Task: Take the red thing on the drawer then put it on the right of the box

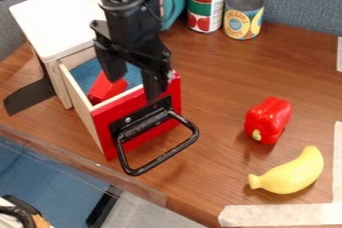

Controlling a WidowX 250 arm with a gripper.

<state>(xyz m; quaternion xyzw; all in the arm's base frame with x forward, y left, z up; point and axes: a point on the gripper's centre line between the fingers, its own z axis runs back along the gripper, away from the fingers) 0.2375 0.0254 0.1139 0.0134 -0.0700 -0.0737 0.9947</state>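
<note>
If lowered askew, may jam the empty, wide-spread gripper (135,78) at ten o'clock against the drawer (105,131) and miss the red block (105,89), nine o'clock

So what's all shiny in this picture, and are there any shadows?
In the camera view, the red pepper has little shiny spots, the banana has a soft, dark shadow along its bottom edge, and the drawer box's white top looks very bright.
</note>
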